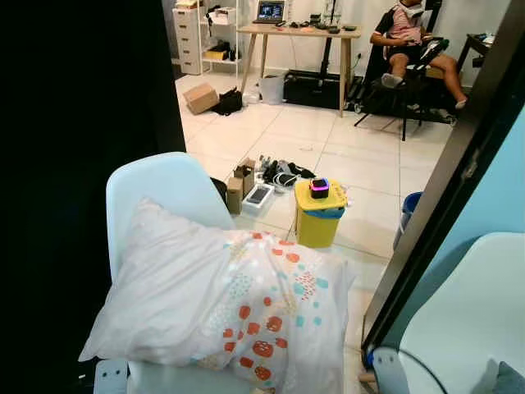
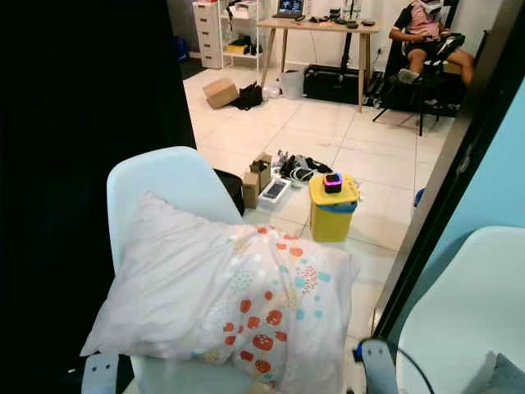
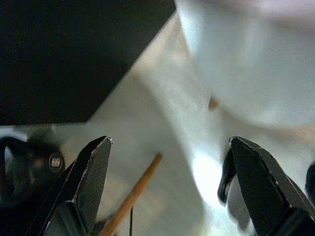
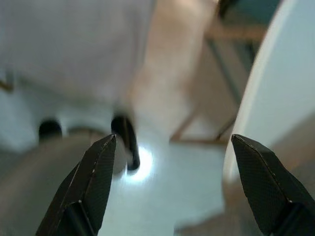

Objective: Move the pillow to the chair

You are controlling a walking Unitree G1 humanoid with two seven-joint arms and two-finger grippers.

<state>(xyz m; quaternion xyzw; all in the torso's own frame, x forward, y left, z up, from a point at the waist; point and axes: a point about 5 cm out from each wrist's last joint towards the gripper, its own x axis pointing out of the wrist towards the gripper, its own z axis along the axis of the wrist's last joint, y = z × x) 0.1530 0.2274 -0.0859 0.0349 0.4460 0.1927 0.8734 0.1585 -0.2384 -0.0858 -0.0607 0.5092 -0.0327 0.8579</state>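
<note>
A white pillow (image 1: 230, 304) with red, orange and teal spots lies on the seat of a pale blue chair (image 1: 164, 190), leaning against its backrest. The left gripper (image 3: 170, 162) is open, with nothing between its black fingers (image 3: 91, 172); behind them I make out blurred floor and the pale underside of the chair. The right gripper (image 4: 172, 167) is open too, fingers (image 4: 96, 177) wide apart over blurred tiles, beside a pale chair edge (image 4: 266, 88).
A second pale blue chair (image 1: 467, 320) stands at the right beside a dark door frame (image 1: 443, 180). Beyond are a yellow bin (image 1: 318, 215), small boxes and cables (image 1: 262, 180) on the tiled floor, a desk (image 1: 299, 37) and a seated person (image 1: 410, 41). Darkness fills the left.
</note>
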